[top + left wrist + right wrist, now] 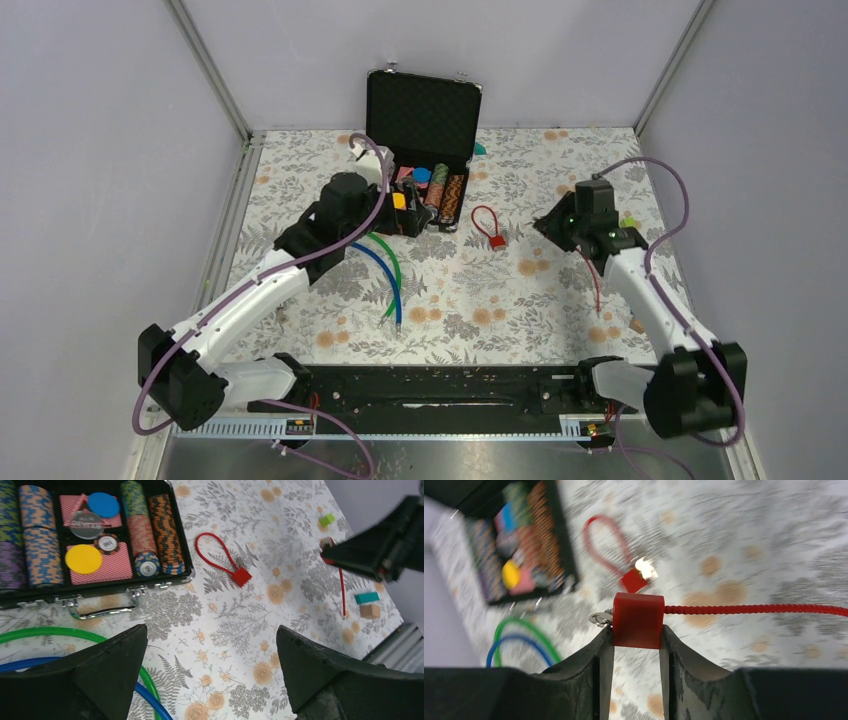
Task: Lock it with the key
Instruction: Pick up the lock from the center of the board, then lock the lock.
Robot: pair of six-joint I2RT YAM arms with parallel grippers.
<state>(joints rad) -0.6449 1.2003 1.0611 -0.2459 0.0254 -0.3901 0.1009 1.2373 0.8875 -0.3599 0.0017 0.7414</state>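
The red cable lock (497,241) lies flat on the floral table (470,310), just right of the open poker chip case (424,112) and between the two arms. Its long axis runs from far-left to near-right, with the loop toward the case and the square body at the near-right end. The right arm rises from its near-right base and bends left. The right gripper (635,632) points toward the lock and pinches a red block (638,617) between its fingers. A small metal ring (599,619) sticks out of the block's left side, and a red cord (749,609) runs straight out of its right side. The left arm stretches from the near-left base toward the case, and the left gripper (210,635) is spread wide and holds nothing. The right wrist view is blurred: a bright glint (646,567) beside the lock's body cannot be made out, nor can I tell whether the block carries a key.
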